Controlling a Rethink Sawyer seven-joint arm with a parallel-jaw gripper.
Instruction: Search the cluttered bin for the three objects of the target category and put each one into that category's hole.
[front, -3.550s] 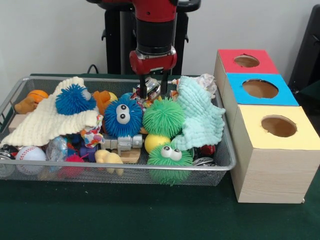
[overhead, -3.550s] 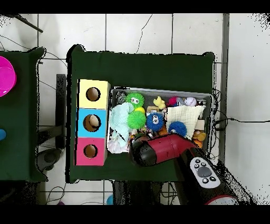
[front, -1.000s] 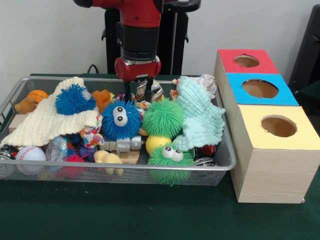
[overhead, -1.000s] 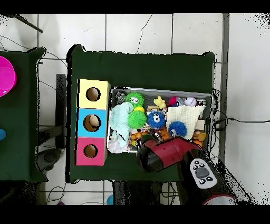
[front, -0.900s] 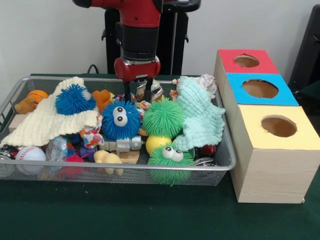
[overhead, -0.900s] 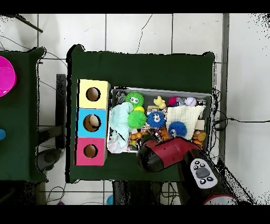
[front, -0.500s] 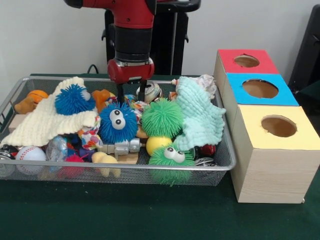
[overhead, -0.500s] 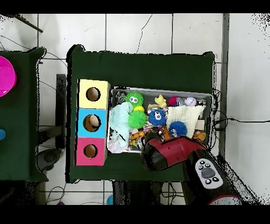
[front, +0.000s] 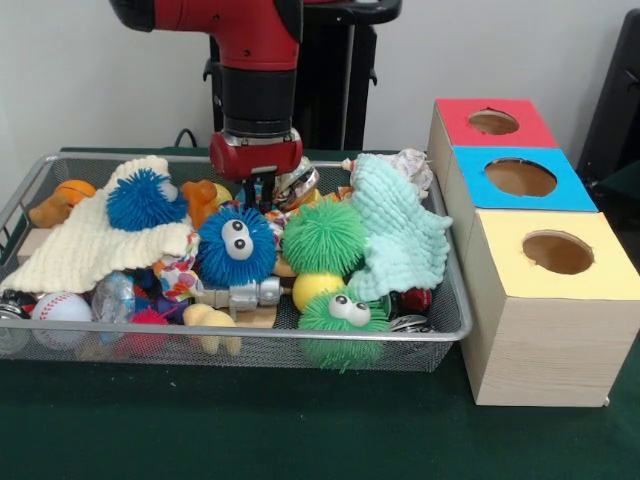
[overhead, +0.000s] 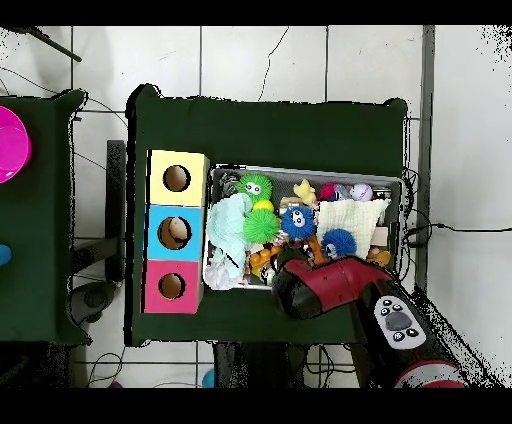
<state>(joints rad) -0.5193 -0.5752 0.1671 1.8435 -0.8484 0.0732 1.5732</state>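
A wire bin (front: 250, 332) holds a heap of toys. My gripper (front: 260, 192) hangs low at the back of the heap, just behind a blue fuzzy ball with eyes (front: 236, 245) and left of a shiny metal piece (front: 300, 182). Its tips dip among the toys. A green fuzzy ball (front: 323, 237) sits to the right, a green one with eyes (front: 340, 318) at the front, and another blue one (front: 146, 198) on a cream cloth (front: 80, 245). In the overhead view the arm (overhead: 325, 285) covers the gripper. The box has a red hole (front: 492, 122), a blue hole (front: 520, 178) and a yellow hole (front: 557, 253).
A mint cloth (front: 400, 235) drapes over the bin's right side. A baseball (front: 60, 306), an orange ball (front: 75, 190) and a yellow ball (front: 312, 285) lie among the clutter. The wooden boxes (overhead: 175, 232) stand against the bin's end. A pink object (overhead: 10, 143) lies on another table.
The arm has slid left along the back of the bin and dropped a little. The blue fuzzy ball with eyes has shifted slightly left.
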